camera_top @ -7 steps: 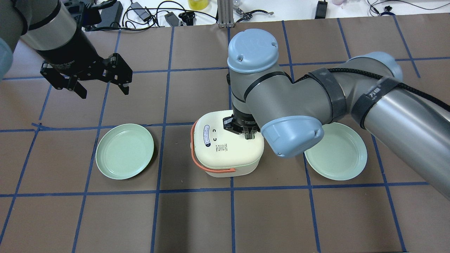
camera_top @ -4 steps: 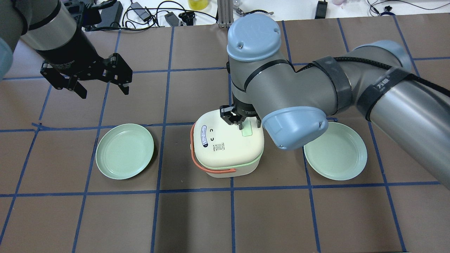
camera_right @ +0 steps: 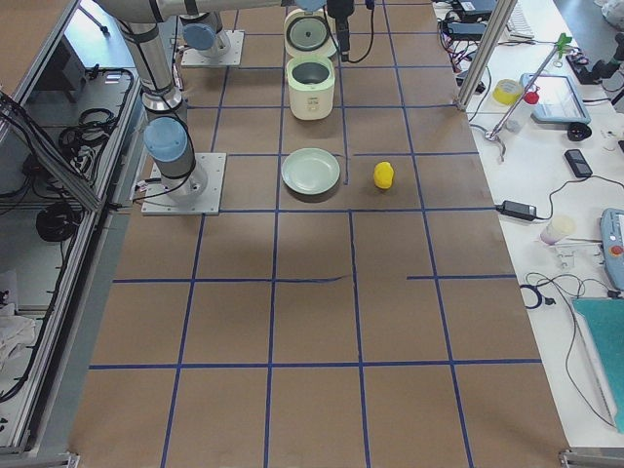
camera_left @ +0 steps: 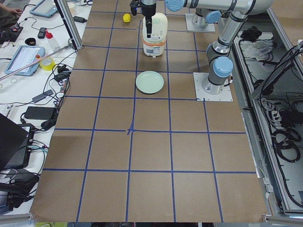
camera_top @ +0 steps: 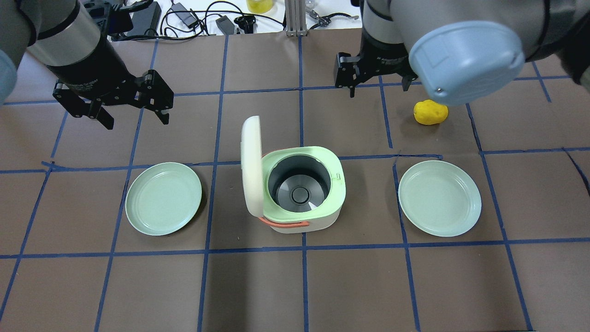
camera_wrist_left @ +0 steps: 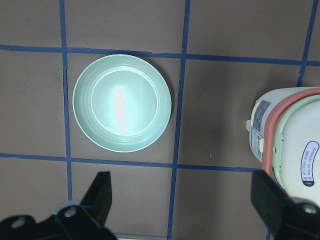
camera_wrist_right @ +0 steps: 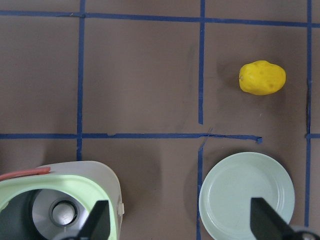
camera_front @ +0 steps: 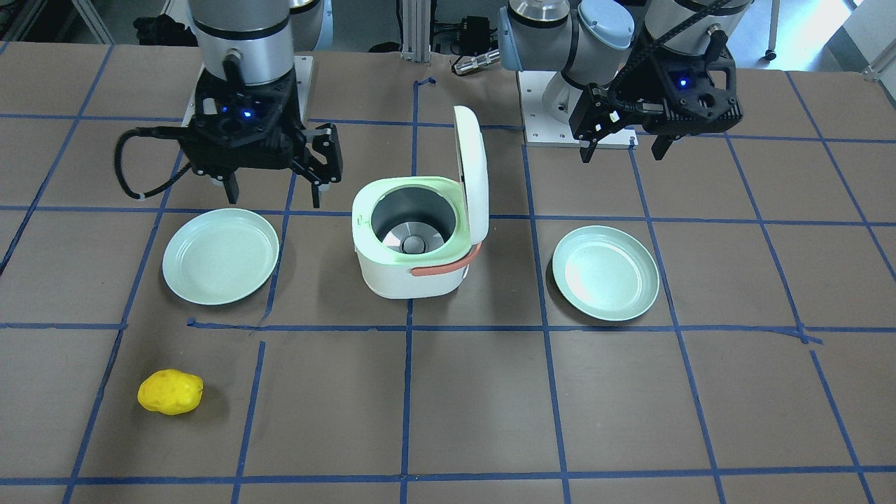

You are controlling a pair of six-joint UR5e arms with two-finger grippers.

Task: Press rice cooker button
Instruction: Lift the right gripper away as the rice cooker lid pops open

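Rice cooker (camera_top: 322,220) at table (camera_top: 276,286) centre. Right wrist view shows inner pot (camera_wrist_right: 56,212); left wrist view only the lid's (camera_top: 251,168) labelled outside. Overhead: lid upright at 9 o'clock, long edge running 12–6. Left gripper (camera_top: 135,117), right gripper (camera_top: 380,87) both spread, empty.

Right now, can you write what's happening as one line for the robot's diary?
rice cooker: lid up, pot empty | left gripper: jaws open, empty | right gripper: jaws open, empty | both apart from cooker

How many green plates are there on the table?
2. The left plate lies on the robot's left of the open cooker; the right plate lies on its right. Both are empty; none seems hidden.
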